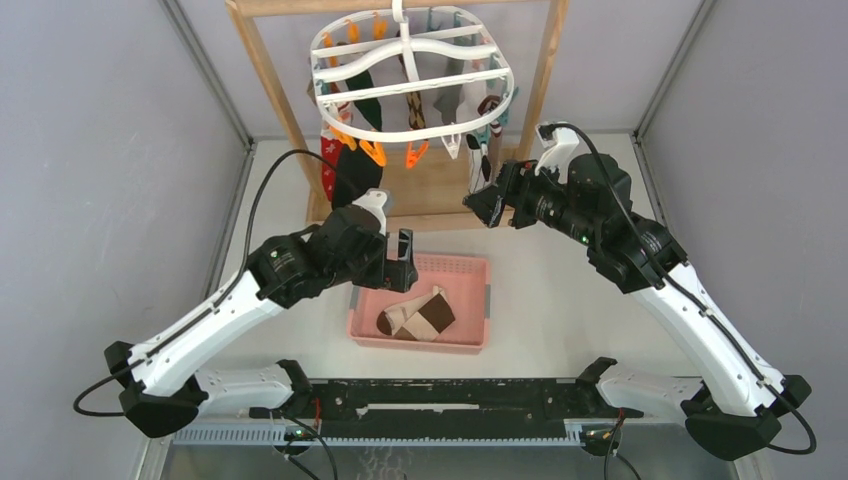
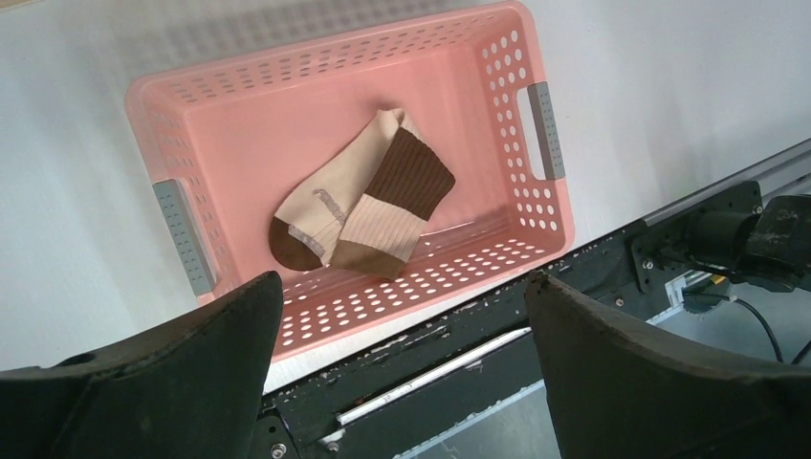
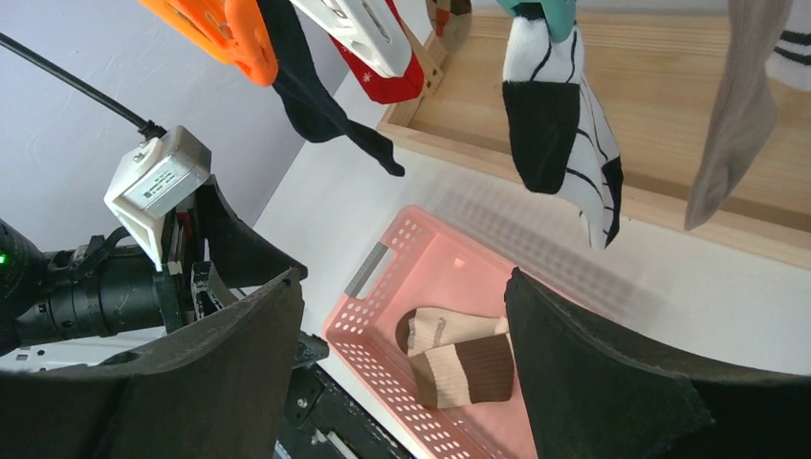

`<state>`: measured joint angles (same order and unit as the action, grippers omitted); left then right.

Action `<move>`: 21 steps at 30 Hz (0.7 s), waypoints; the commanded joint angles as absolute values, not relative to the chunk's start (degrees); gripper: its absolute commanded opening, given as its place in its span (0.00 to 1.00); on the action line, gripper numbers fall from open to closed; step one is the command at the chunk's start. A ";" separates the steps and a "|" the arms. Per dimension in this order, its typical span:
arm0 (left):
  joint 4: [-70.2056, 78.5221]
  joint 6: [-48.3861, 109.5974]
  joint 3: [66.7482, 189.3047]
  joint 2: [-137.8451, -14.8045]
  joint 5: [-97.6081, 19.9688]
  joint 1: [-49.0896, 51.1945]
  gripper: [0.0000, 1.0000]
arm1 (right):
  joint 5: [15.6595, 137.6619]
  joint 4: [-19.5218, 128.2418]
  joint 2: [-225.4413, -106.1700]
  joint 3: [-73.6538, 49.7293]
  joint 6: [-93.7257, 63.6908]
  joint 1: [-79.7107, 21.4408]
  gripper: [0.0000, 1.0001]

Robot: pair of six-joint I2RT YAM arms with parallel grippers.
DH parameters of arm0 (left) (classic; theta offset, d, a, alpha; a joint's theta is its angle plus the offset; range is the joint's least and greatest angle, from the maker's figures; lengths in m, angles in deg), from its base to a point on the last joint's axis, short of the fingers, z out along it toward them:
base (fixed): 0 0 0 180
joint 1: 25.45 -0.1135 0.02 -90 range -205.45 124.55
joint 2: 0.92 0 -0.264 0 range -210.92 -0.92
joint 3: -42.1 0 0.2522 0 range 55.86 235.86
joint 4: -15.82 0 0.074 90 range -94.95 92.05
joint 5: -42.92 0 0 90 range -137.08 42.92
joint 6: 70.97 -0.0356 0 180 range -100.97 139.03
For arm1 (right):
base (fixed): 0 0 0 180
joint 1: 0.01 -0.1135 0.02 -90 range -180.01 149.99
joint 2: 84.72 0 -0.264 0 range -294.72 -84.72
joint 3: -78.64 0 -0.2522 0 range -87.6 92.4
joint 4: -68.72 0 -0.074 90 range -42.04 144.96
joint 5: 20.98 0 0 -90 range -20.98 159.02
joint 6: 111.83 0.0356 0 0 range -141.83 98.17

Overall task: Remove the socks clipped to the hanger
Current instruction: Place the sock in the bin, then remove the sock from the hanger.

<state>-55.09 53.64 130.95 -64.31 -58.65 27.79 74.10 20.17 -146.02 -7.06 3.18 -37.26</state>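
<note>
The left end effector (image 1: 403, 245) (image 2: 402, 368) stands wide open with nothing between its fingers, poised over the upper left part of a pink perforated plastic basket (image 1: 415, 346) (image 2: 335, 86) at lower centre of the overhead view. One beige-and-brown ribbed sock lies folded over on the basket floor, which rests on the white surface (image 1: 560, 300).

The right end effector (image 1: 485, 205) (image 3: 406, 373) is also spread wide and empty, right of centre, just below the socks hanging at the right side of the white plastic oval hanger (image 1: 412, 75). In its wrist view a white sock with black stripes (image 3: 559, 134) dangles at upper centre, a grey sock (image 3: 741, 105) at upper right, and a black sock (image 3: 316, 105) and a red patterned sock (image 3: 383, 81) at upper left beside an orange clip (image 3: 215, 29). The hanger hangs inside a wooden frame (image 1: 270, 80) at top centre.
</note>
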 commanded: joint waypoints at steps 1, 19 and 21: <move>-55.05 54.05 135.33 -64.75 -59.60 27.55 1.00 | 75.48 18.90 -146.95 -5.37 4.43 -36.62 0.84; -50.62 54.99 136.18 -62.75 -59.40 27.47 1.00 | 74.57 15.01 -154.90 1.84 15.40 -45.32 0.99; -50.40 56.53 134.43 -62.25 -61.50 27.46 1.00 | 75.75 16.01 -155.36 1.71 15.12 -46.45 1.00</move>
<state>-53.04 53.99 137.22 -64.47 -58.96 27.79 75.50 13.98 -155.66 -1.10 13.57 -44.50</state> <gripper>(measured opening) 0.996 0.993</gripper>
